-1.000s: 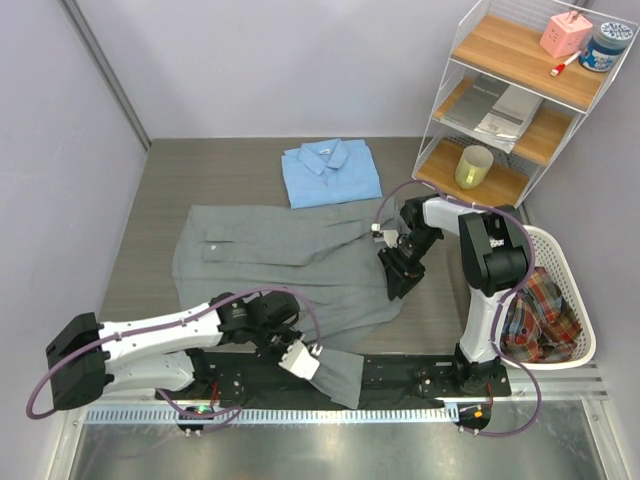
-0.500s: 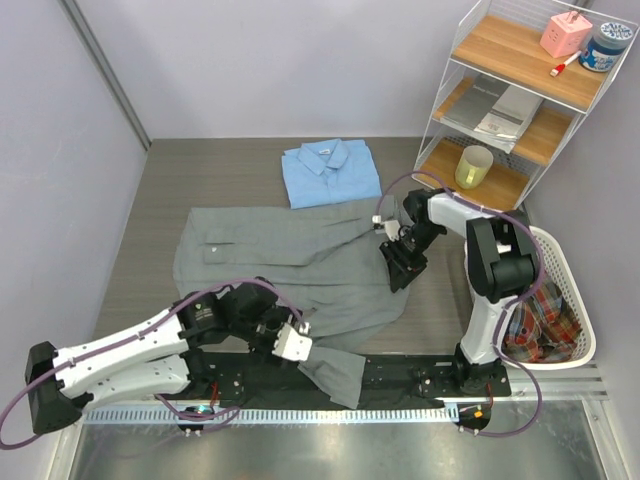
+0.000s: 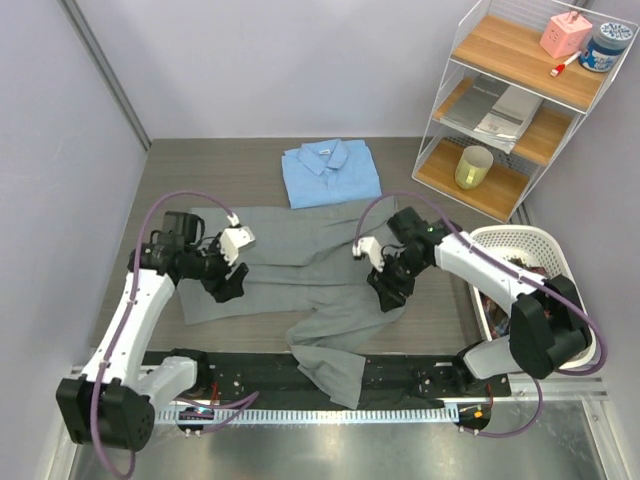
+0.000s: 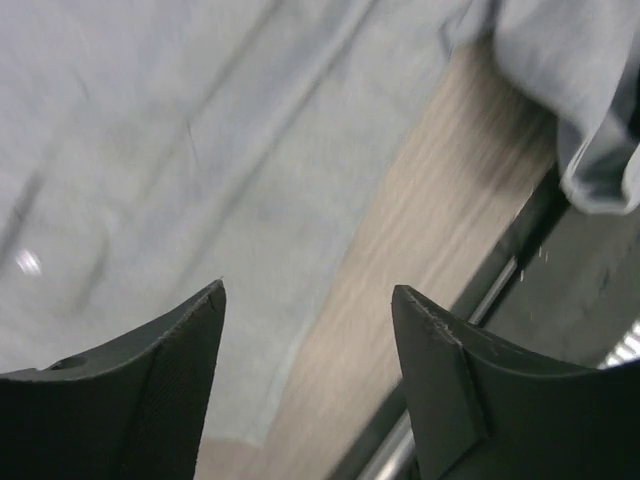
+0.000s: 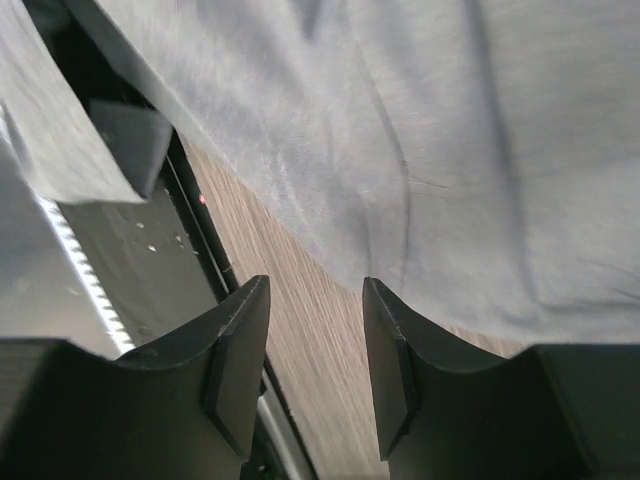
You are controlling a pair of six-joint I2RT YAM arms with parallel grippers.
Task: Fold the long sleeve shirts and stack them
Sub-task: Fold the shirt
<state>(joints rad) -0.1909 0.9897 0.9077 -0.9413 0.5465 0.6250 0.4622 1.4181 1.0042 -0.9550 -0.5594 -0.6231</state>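
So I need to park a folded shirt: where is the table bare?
The far-left corner of the table is bare, bordered by the wall, the blue shirt and the grey shirt. A narrower strip lies between the grey shirt and the basket. The middle is crowded: the grey shirt spread out, left gripper and right gripper over it.

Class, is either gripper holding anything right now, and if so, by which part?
Nothing is held. The left gripper and the right gripper are both open over the grey shirt, with no cloth between their fingers.
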